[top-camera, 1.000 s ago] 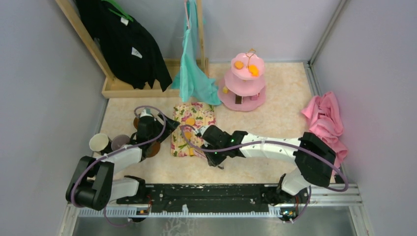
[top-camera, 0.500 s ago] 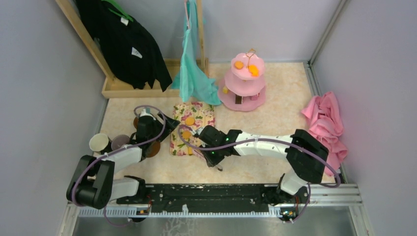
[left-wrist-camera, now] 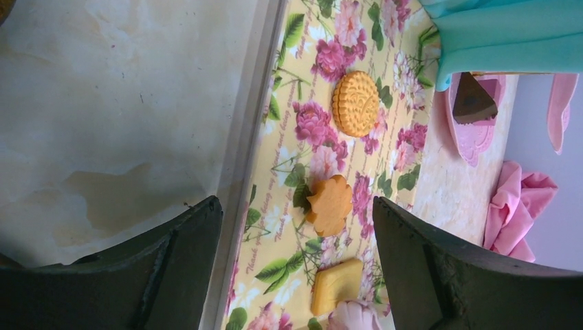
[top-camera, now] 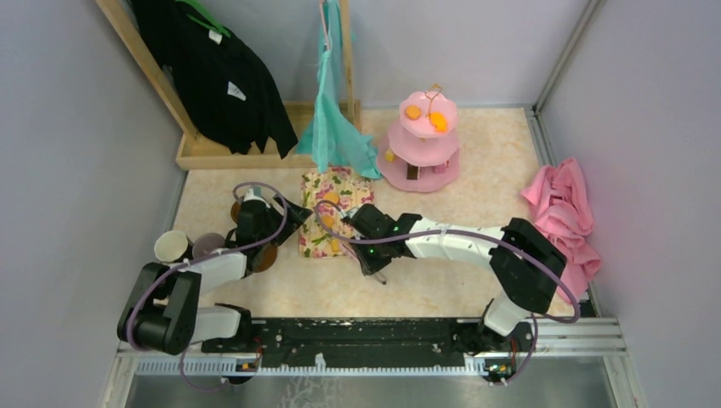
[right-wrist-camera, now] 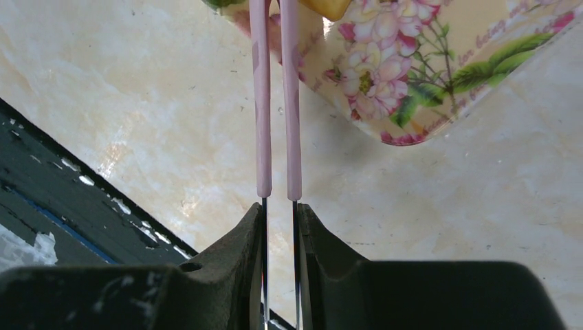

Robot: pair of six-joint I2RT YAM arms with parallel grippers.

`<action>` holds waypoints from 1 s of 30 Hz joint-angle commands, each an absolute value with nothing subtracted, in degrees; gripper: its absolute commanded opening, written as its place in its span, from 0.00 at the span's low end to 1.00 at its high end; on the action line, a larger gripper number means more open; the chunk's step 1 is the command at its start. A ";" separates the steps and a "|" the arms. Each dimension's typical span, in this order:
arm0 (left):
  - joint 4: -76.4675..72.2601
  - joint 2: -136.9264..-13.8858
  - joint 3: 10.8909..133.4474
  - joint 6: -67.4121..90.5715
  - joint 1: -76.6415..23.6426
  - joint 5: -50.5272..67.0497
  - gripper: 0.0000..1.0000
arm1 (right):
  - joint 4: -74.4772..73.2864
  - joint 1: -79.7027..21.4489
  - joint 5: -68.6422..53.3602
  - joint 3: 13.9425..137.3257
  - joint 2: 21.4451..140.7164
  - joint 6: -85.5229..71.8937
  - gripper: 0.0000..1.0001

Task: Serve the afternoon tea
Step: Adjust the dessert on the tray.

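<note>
Tongs (right-wrist-camera: 275,103) clamped in my right claw (right-wrist-camera: 278,213) so their slim tips reach the yellow snack (right-wrist-camera: 331,7) on the floral tray (right-wrist-camera: 440,75); left claw (left-wrist-camera: 295,213) spread apart beside it.

Both fingers (right-wrist-camera: 230,265) clamp pink tongs (right-wrist-camera: 261,103); arms reach floral tray (right-wrist-camera: 419,75) beside yellow snack (right-wrist-camera: 331,7).

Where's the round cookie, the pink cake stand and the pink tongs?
round cookie (left-wrist-camera: 355,103): left wrist view, its middle.
pink cake stand (top-camera: 394,176): top view, bottom tier's front rim.
pink tongs (right-wrist-camera: 260,103): right wrist view, the left arm.

A black garment (top-camera: 212,76), perhaps a jacket, and teal cloth (top-camera: 333,127) hang on a wooden rack (top-camera: 229,155).
</note>
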State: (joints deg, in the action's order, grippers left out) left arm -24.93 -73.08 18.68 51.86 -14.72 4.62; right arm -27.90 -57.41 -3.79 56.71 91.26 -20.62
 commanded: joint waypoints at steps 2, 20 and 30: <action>-27.16 -74.52 18.67 51.74 -14.37 5.98 0.85 | -26.75 -55.64 -0.64 60.19 91.81 -20.27 0.16; -28.38 -78.52 20.12 51.59 -14.21 6.56 0.85 | -22.44 -44.90 -3.54 63.40 99.26 -19.05 0.16; -28.89 -79.09 19.89 51.62 -13.97 7.22 0.85 | -22.99 -43.85 -2.34 65.97 97.94 -18.37 0.15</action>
